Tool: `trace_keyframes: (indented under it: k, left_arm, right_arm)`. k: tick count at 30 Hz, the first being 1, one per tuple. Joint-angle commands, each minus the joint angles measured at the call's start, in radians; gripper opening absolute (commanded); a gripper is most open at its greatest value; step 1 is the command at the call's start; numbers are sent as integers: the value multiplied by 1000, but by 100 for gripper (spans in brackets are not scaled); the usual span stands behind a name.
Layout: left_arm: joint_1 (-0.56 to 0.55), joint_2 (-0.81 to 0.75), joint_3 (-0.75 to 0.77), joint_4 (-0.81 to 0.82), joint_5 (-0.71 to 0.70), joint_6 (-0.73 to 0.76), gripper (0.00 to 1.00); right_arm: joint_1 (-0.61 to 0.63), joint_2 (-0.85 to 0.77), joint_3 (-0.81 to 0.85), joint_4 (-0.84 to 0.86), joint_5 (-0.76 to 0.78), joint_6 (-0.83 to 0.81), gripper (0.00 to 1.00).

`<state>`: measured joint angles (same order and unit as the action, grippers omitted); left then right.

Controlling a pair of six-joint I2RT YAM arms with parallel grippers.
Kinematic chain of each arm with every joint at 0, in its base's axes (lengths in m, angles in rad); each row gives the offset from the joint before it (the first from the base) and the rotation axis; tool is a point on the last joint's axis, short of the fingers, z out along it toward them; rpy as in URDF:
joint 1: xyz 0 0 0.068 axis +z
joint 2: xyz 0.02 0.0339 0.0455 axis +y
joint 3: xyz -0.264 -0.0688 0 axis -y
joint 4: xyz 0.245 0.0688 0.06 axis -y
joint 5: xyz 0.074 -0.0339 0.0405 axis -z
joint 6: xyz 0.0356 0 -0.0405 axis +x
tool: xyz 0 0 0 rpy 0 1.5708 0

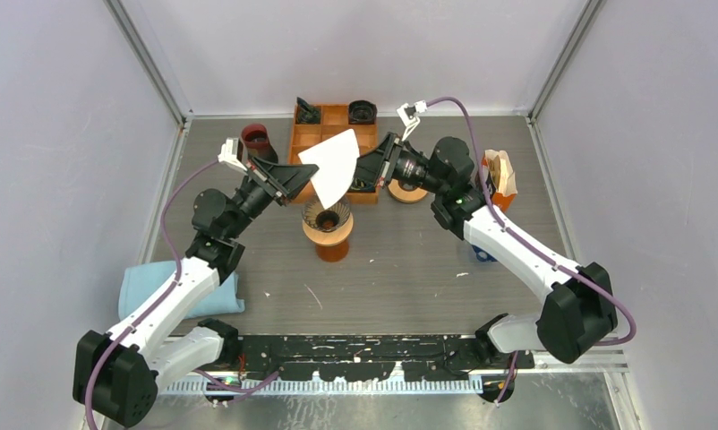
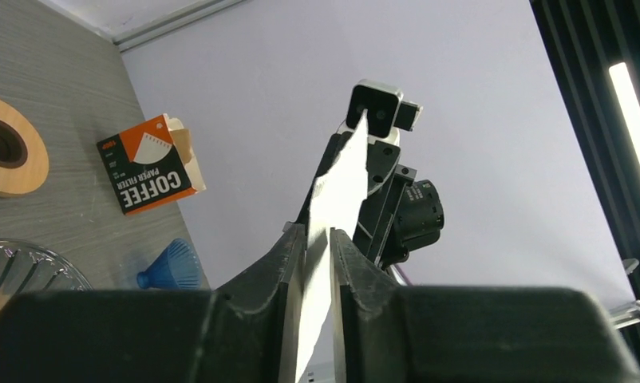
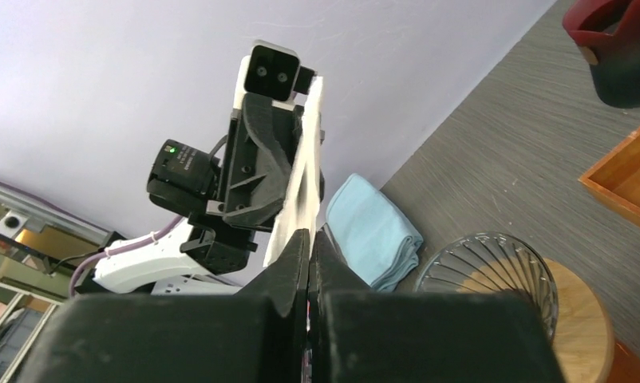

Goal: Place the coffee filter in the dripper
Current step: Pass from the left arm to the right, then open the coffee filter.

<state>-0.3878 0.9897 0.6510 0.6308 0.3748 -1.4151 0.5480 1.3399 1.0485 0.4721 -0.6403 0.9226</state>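
label | filter box (image 2: 151, 166) | "COFFEE", "PAPER FILTER" in white on black panel

White coffee filter (image 1: 331, 166), blue cloth (image 1: 149, 285), grey table (image 1: 409, 269)

Bright, even light, soft shadows; wrist foregrounds seem slightly blurred.

Pale lilac-grey walls (image 1: 355, 45) close the bench in on three sides, joined at the back corners by slim metal posts (image 1: 152, 63), and the grey wood-grain tabletop (image 1: 409, 278) runs right up to them. A ribbed metal rail (image 1: 355, 385) edges the near side of it. Past the edge of one wall, a long bright light strip (image 2: 632, 120) glows among black slats (image 2: 580, 80).
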Motion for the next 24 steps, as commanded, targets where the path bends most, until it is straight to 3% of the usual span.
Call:
trace_keyframes:
  k: [1, 6, 13, 17, 24]
  left_arm:
    - [-4, -37, -3, 33, -24, 12, 25]
    - [-3, -75, 8, -111, -43, 78, 53]
    - [-13, -133, 91, -400, -94, 239, 75]
    - [-44, -133, 173, -553, -137, 341, 83]
    - [-170, -88, 254, -647, -240, 476, 91]
  right_arm:
    - [3, -61, 44, -78, 42, -100, 1]
    - [3, -102, 111, -301, 109, -223, 1]
    - [3, -149, 228, -653, 266, -383, 1]
    - [8, -156, 306, -822, 391, -465, 1]
    - [37, -134, 440, -1038, 562, -559, 1]
